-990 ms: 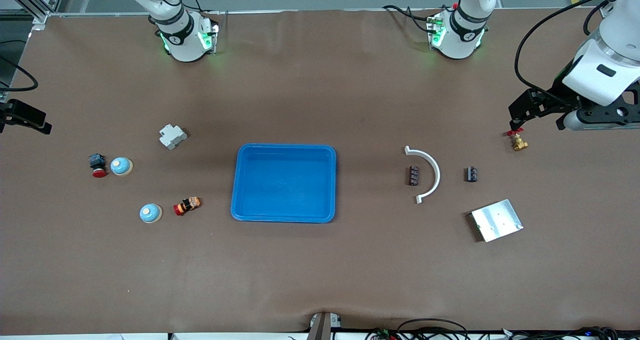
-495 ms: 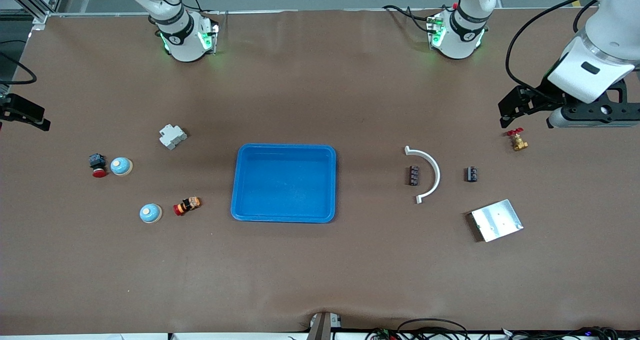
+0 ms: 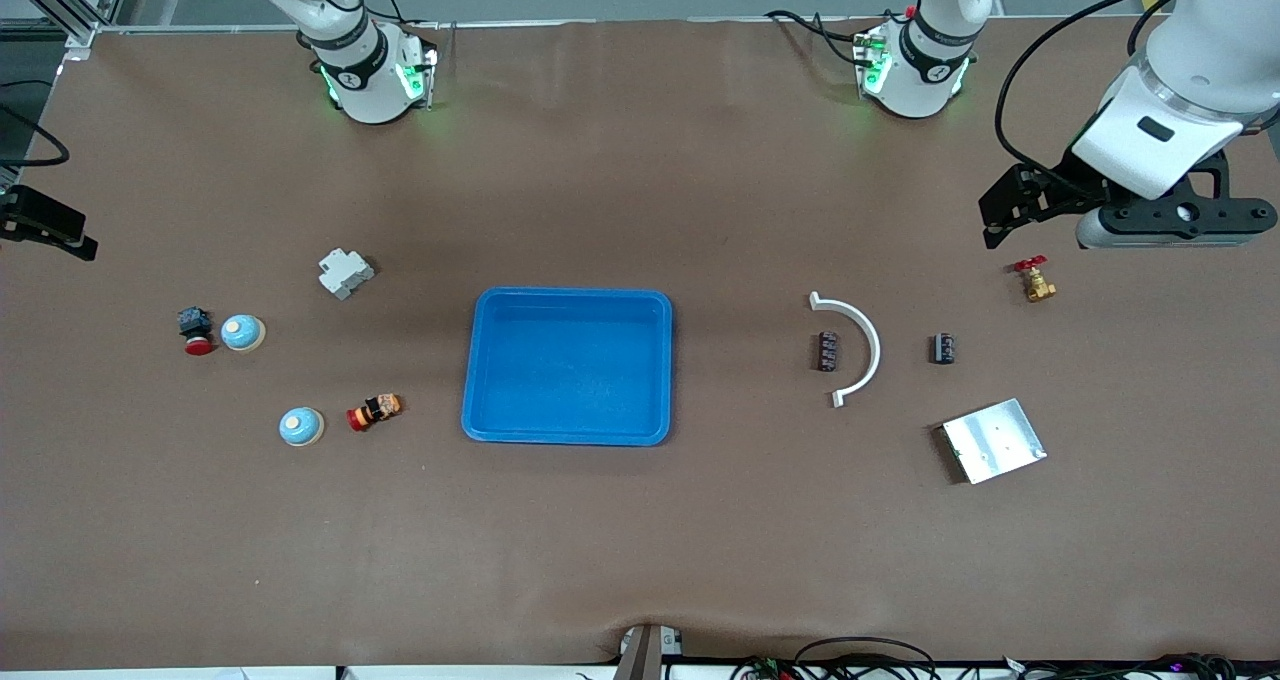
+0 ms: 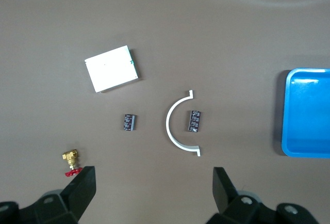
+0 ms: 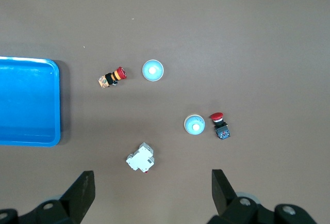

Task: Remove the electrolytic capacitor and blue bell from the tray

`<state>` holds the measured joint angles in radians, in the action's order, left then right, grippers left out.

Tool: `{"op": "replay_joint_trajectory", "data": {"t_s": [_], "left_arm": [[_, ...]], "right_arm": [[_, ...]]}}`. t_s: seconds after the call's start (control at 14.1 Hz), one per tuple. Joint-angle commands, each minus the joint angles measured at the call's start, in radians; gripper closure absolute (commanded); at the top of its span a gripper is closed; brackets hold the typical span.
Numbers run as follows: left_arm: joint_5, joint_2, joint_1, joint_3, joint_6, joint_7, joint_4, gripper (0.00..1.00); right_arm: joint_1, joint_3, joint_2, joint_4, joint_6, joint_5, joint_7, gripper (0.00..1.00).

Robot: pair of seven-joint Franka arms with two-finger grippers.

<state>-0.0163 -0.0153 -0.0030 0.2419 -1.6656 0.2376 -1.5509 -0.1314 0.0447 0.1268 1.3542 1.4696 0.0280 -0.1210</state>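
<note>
At the right arm's end of the table, the right gripper (image 5: 152, 182) hangs in the air over the table's edge with its jaws spread wide and nothing between them. Below it lie 5 small parts, all at about 9 o'clock from the blue tray (image 3: 470, 370): a black push-button with a red cap (image 3: 195, 330) close beside 1 pale blue bell (image 3: 242, 333), a second bell (image 3: 301, 426) nearer the front camera at 8 o'clock from the tray, a red-headed emergency button (image 3: 374, 411) lying on its side just beside that bell, and a white breaker block (image 3: 345, 273) at 10 o'clock. The tray sits at the middle of the table. At 3 o'clock from it, 1 dark capacitor (image 3: 828, 351) lies inside the curve of a white half-ring (image 3: 868, 345), apart from it; a second capacitor (image 3: 942, 348) lies outside the curve, toward the left arm's end. A square metal plate (image 3: 993, 441) rests at 4 o'clock from the tray, and a brass valve with a red handle (image 3: 1036, 282) at 2 o'clock. The left gripper (image 4: 154, 177) hovers over the table near the valve, jaws wide and empty.
</note>
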Motion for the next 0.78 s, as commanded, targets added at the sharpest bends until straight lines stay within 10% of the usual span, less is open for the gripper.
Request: {"op": "replay_joint_trajectory", "data": {"t_s": [0.0, 0.71], "left_arm": [[-0.013, 0.011, 0.008, -0.003, 0.009, -0.015, -0.001, 0.0], [-0.005, 0.001, 0.023, -0.01, -0.002, -0.015, 0.0, 0.0]], "right_arm": [[-0.028, 0.009, -0.016, 0.008, -0.012, -0.046, -0.009, 0.0], [-0.04, 0.014, -0.019, 0.006, -0.017, -0.057, -0.003, 0.0]]}}
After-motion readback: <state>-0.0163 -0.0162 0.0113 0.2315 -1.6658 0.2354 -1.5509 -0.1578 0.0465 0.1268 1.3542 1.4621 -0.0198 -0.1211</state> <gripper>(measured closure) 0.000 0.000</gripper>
